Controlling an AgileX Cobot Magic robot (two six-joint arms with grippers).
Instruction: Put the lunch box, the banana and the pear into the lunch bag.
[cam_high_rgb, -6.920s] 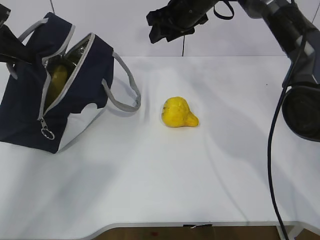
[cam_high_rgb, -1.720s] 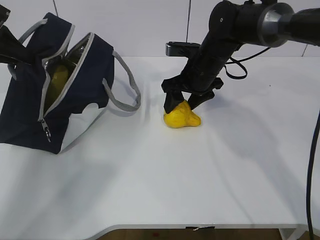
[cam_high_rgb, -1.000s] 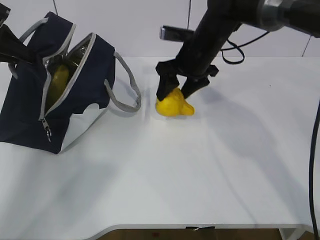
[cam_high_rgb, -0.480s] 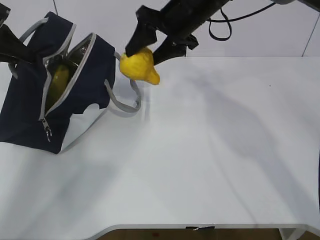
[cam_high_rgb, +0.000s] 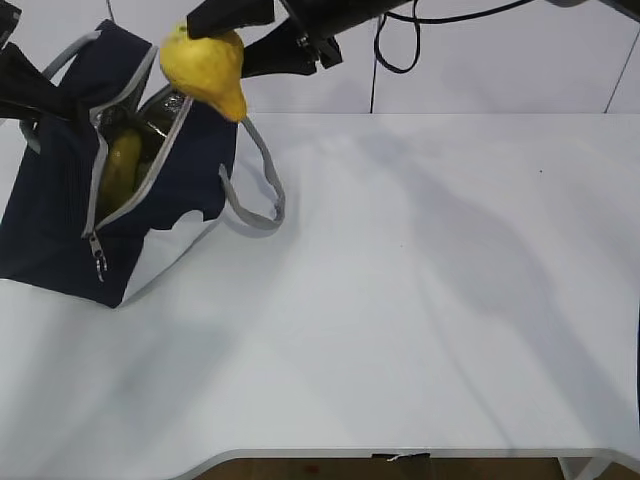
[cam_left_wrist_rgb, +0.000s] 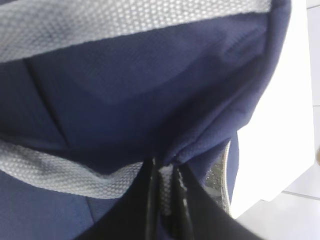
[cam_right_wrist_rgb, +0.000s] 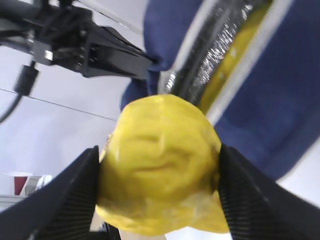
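the white table (cam_high_rgb: 420, 300) fills most of the exterior view; at the upper left of that frame stands the lunch bag (cam_high_rgb: 60, 220), navy with a white lower panel, its zip open and silvery lining showing; one grey handle (cam_high_rgb: 255, 185) loops down onto the table at its right side; inside the opening lies the banana (cam_high_rgb: 120, 170), partly hidden by the bag's edge; the lunch box cannot be made out; the right gripper (cam_high_rgb: 235, 35) reaches in from the top of the frame, jaws spread wide and clamped on either side of the pear (cam_high_rgb: 205, 65), which hangs in the air just above the bag's open mouth; the left gripper (cam_left_wrist_rgb: 165, 187) is pinched nearly closed on the bag's navy rim fabric at the far upper left.
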